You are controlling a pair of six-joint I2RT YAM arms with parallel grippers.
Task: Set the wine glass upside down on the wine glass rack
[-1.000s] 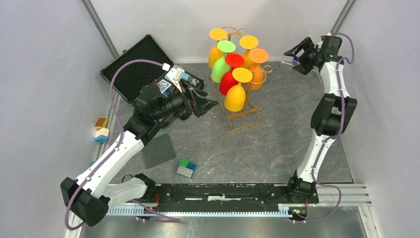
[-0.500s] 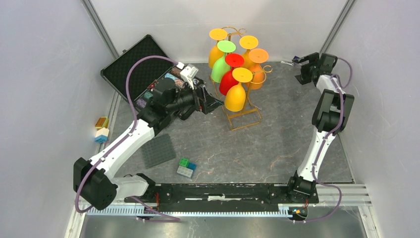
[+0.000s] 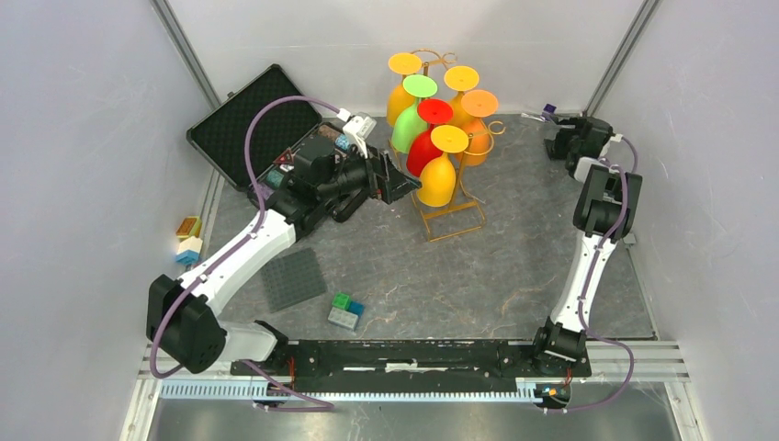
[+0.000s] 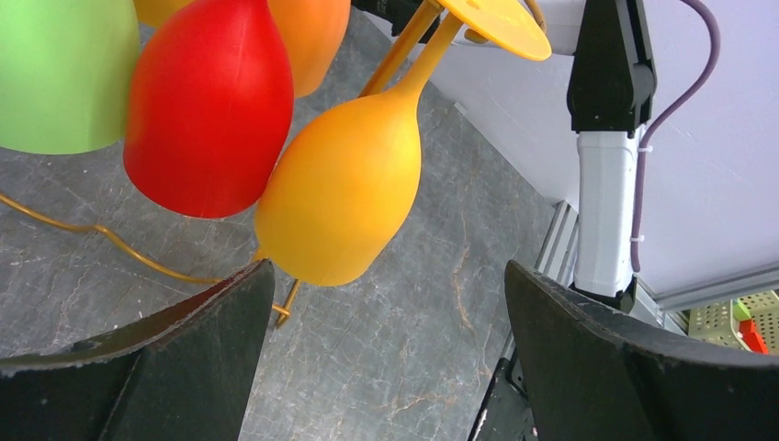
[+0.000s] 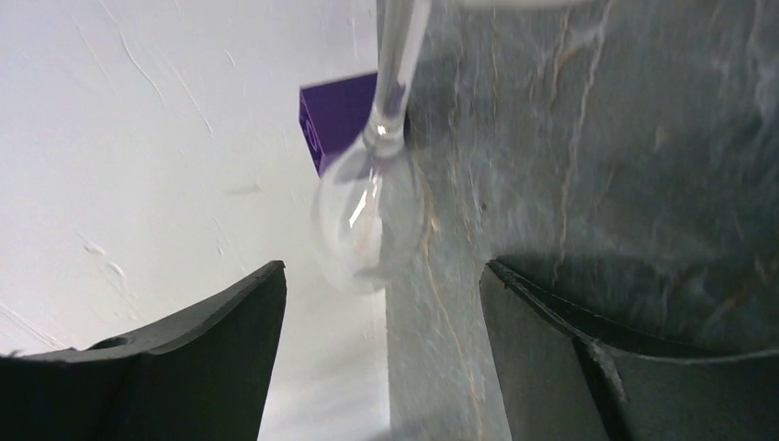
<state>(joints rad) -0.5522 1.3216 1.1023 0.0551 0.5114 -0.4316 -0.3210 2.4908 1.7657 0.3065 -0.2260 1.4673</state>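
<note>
The gold wire wine glass rack (image 3: 452,219) stands at the back middle with several coloured glasses hanging upside down on it. A clear wine glass (image 5: 367,216) lies on the table by the back wall, its stem pointing right. My right gripper (image 5: 381,276) is low in the back right corner, open, with the clear bowl just ahead of its fingertips and nothing between them. My left gripper (image 3: 401,186) is open and empty, just left of the rack. The yellow glass (image 4: 344,202) and red glass (image 4: 207,110) hang right in front of it.
A purple block (image 5: 335,115) sits against the clear glass's stem. An open black case (image 3: 248,124) lies back left. A grey baseplate (image 3: 294,278) and green and blue bricks (image 3: 346,310) lie nearer the front. More bricks (image 3: 189,239) sit at the left wall.
The left arm has swung right, up close to the rack. The right arm has dropped into the back right corner toward the clear glass, and its jaws have narrowed slightly.
</note>
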